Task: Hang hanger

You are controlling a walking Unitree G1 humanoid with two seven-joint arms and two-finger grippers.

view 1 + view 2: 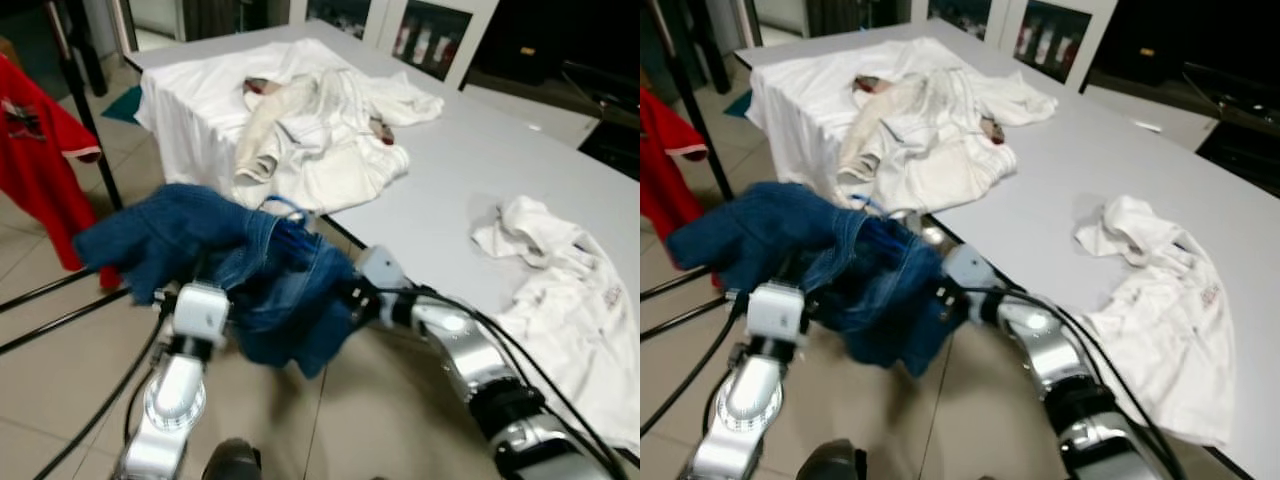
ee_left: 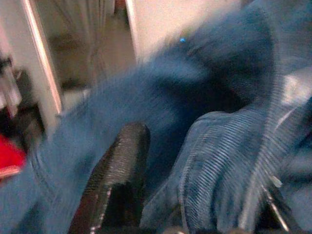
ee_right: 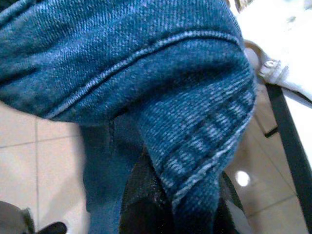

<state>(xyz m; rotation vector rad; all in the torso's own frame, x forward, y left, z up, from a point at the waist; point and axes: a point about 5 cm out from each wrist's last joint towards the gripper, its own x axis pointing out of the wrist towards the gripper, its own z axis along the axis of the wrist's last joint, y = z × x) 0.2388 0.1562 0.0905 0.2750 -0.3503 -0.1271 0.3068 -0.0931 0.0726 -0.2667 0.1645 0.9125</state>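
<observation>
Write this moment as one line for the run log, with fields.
held: blue denim garment | left gripper: in garment | right gripper: shut on garment | place: over floor, beside table | hanger: blue, at garment's waist

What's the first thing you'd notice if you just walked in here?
The blue jeans, held up off the floor between the left gripper and right gripper beside the table. Next, the white clothes: a pile at the table's far end and a shirt on its right side. A red shirt hangs at the left.
</observation>
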